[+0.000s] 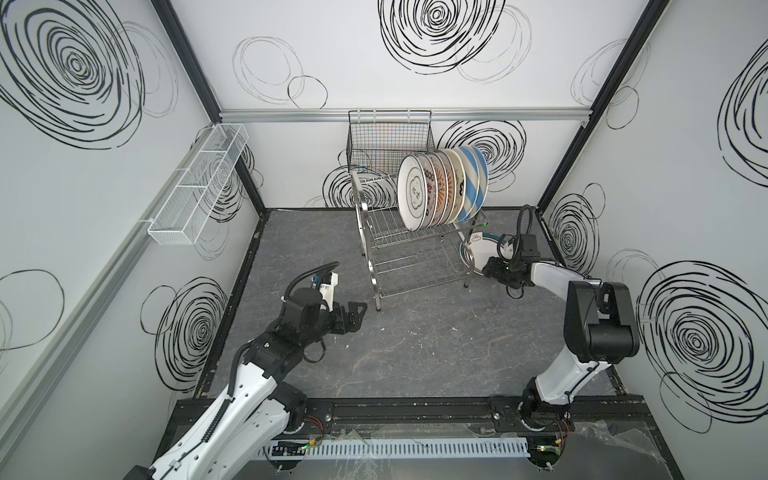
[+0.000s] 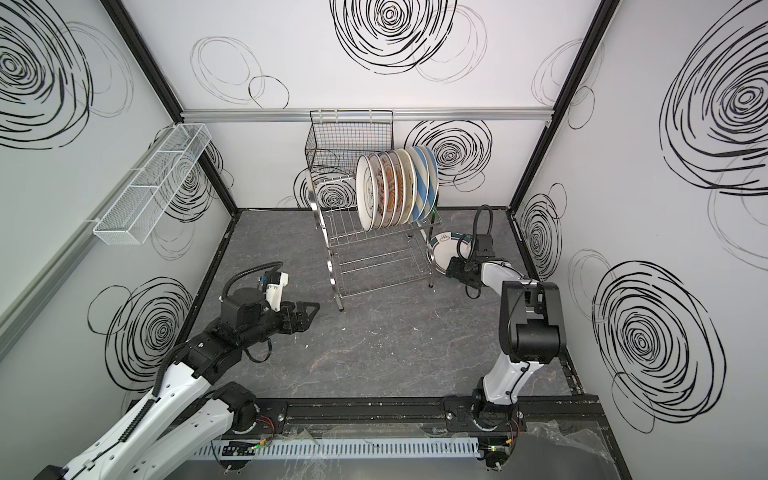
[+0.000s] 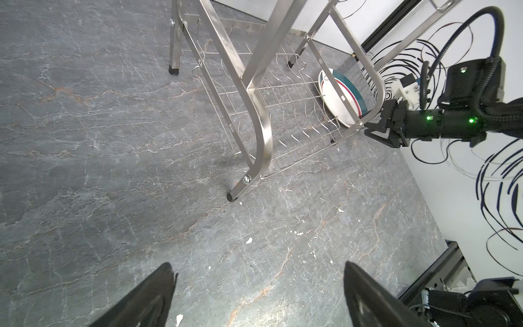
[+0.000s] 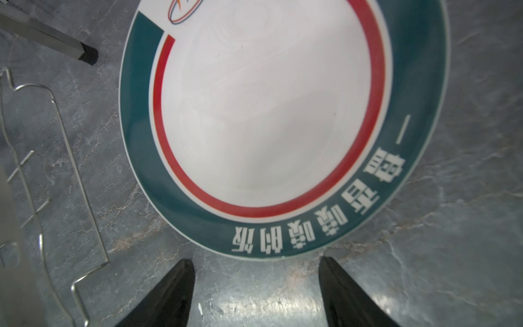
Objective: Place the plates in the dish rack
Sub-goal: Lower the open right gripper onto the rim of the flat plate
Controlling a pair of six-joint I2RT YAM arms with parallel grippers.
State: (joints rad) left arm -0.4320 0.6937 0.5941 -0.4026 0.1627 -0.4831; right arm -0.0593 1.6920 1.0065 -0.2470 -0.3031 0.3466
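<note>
Seven plates stand on edge, packed face to face in the upper tier of the shiny wire dish rack, up beyond the right fingers. The teal-rimmed plate, white-centred with a red ring, lies flat on the desk just ahead of those fingertips, beside the rack.

White walls with black swirls, grey marbled floor, aluminium rail
</note>
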